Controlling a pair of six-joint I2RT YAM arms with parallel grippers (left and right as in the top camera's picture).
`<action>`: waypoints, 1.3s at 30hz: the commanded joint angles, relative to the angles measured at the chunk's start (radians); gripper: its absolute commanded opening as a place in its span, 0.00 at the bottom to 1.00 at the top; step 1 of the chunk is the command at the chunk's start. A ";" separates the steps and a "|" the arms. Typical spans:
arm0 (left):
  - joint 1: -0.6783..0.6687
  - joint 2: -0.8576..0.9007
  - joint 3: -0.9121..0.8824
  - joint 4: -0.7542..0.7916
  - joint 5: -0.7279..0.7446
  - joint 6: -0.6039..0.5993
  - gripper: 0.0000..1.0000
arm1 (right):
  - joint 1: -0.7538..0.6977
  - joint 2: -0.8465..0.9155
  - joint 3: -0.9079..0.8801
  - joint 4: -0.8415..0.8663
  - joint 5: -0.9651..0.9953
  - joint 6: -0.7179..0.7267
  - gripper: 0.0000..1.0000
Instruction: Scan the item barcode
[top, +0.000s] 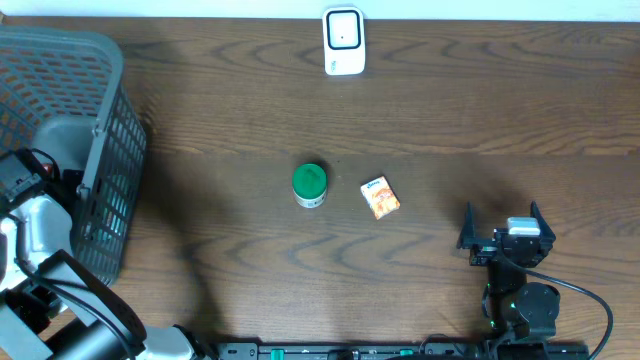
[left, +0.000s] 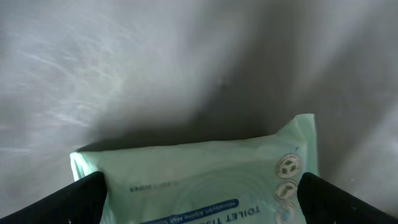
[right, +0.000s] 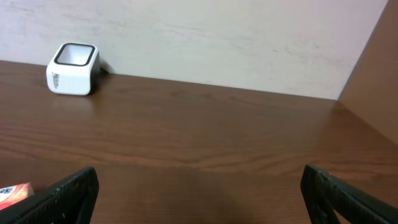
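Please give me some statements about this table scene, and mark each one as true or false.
1. The white box-shaped barcode scanner is at the far side of the table, by the wall. True.
2. The round jar with the green lid is inside the grey plastic mesh basket. False: it is on the table, beside the small orange carton.
3. The right gripper holds the carton. False: it is open, empty and apart from it.
4. The left gripper is open over a pale green wipes pack. True.

overhead and right wrist share scanner (top: 343, 41).
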 joint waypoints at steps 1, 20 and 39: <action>0.000 0.042 -0.046 0.011 0.057 0.002 0.98 | -0.010 -0.004 -0.001 -0.003 0.009 0.011 0.99; 0.002 0.098 -0.032 0.027 0.087 -0.002 0.08 | -0.010 -0.004 -0.001 -0.003 0.009 0.011 0.99; 0.120 -0.370 0.196 0.021 0.289 -0.002 0.07 | -0.010 -0.004 -0.001 -0.003 0.009 0.011 0.99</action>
